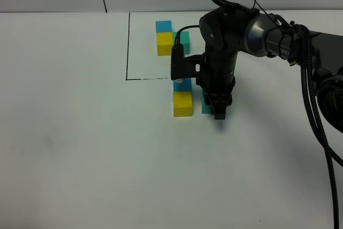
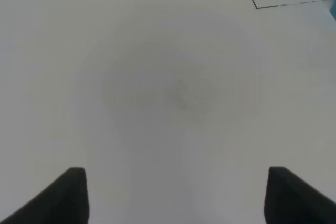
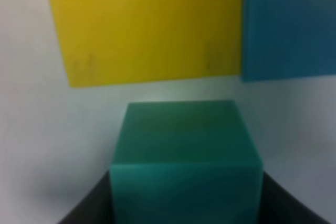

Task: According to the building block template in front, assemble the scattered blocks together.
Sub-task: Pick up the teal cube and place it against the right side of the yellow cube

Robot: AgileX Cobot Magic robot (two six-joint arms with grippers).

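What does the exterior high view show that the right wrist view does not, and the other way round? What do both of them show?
Only the exterior high view shows the template blocks inside the black outline, and the right arm. Only the right wrist view shows the full top of the green block, sitting between the fingers of the right gripper, and the white gap between it and the yellow block. Both show the yellow block, the blue block next to it and the green block.
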